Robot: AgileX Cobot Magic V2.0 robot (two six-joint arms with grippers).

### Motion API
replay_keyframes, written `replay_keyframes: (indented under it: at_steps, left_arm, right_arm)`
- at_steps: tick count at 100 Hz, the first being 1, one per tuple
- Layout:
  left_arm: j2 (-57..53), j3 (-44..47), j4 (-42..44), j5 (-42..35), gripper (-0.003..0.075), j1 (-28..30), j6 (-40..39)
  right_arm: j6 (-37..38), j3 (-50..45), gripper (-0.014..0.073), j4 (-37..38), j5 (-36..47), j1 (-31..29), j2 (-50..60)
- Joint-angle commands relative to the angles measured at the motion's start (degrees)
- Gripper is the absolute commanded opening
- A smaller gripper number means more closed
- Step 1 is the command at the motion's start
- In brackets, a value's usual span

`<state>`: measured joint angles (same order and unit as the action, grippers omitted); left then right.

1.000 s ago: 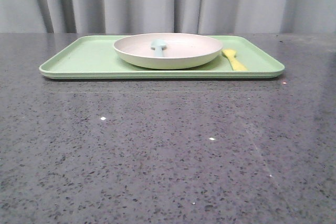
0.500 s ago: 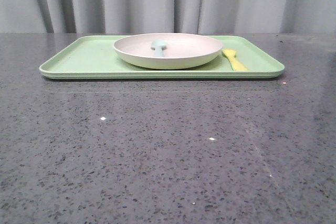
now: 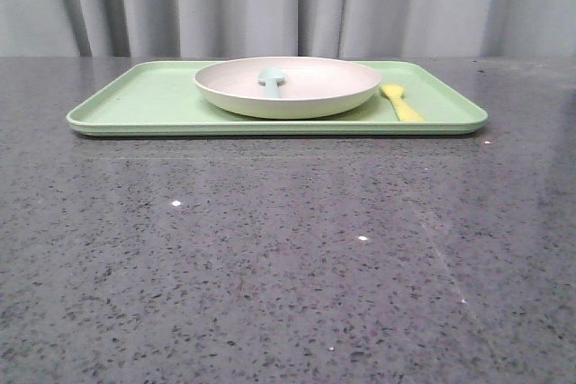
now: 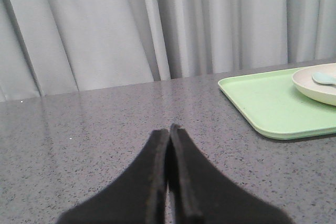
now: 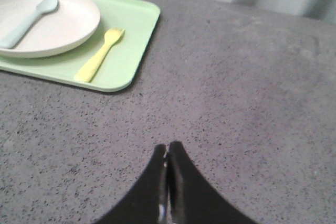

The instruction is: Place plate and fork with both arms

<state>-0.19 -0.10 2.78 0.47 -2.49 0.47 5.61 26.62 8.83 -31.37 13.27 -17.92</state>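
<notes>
Plate [image 3: 288, 87] sits on green tray [image 3: 135, 105], upper centre of front view, blue spoon [image 3: 271, 78] inside it. Fork [image 3: 401, 102] lies on tray just right of plate. Left gripper [image 4: 169, 129] and right gripper [image 5: 168, 148] both closed, empty, over the table [image 3: 270, 258].

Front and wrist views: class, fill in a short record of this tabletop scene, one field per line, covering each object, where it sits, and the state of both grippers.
tray: light-green tray lying flat on the grey speckled table
plate: plate resting on the tray
spoon: light-blue spoon lying inside the plate
fork: yellow fork on the tray, to the right of the plate, outside it
left gripper: left gripper shut, empty, over bare table
right gripper: right gripper shut, empty, over bare table
</notes>
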Motion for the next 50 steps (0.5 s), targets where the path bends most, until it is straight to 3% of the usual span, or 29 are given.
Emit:
replay_keyframes:
  at_steps: [1,38,50]
  left_arm:
    - [-1.73,0.81,-0.18,-4.92,-0.0020,-0.46,-0.47]
    - [-1.73,0.81,-0.18,-4.92,-0.0020,-0.46,-0.47]
    - [-1.73,0.81,-0.18,-4.92,-0.0020,-0.46,-0.47]
  right_arm:
    - [-0.63,-2.77,-0.0119,1.43,9.21,-2.36,4.40]
    - [-0.63,-20.84,-0.0119,-2.98,25.70,-7.29,19.85]
    - [-0.63,-24.67,-0.0119,-4.99,29.74,-7.29,19.85]
